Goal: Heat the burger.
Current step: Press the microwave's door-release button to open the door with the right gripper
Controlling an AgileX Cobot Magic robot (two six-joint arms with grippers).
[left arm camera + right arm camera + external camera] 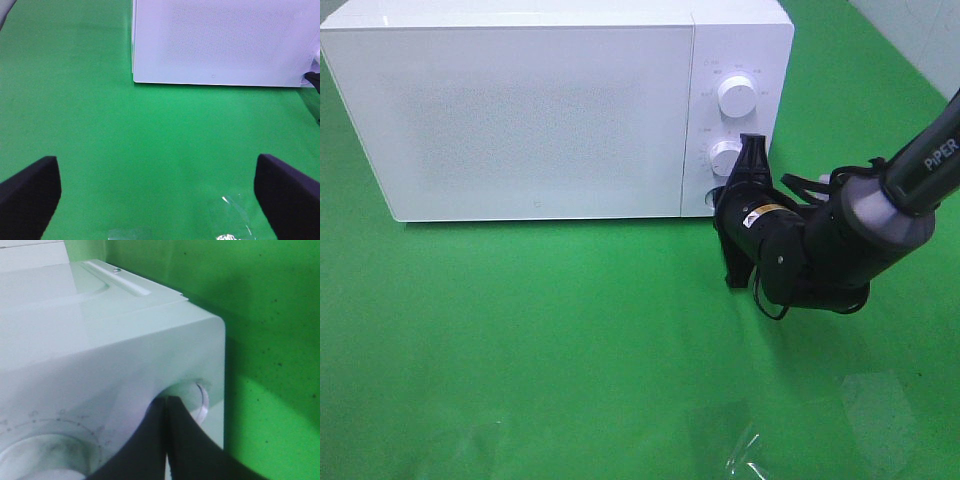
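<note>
Black hand (166,406) and arm (840,250) carry grey collar (892,222), PiPER lettering (940,156), yellow label (767,212).

Burger hidden from every view (microwave door (535,120) shut).

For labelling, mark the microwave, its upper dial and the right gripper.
microwave (520,110), high outside view, middle of the closed door.
upper dial (736,95), high outside view, centre of the knob.
right gripper (166,402), right wrist view, where the shut fingertips meet.

Cavity is blocked by shut microwave door (535,110); panel corner is taken by right gripper (167,410); tabletop (520,330) ahead is unobstructed.
</note>
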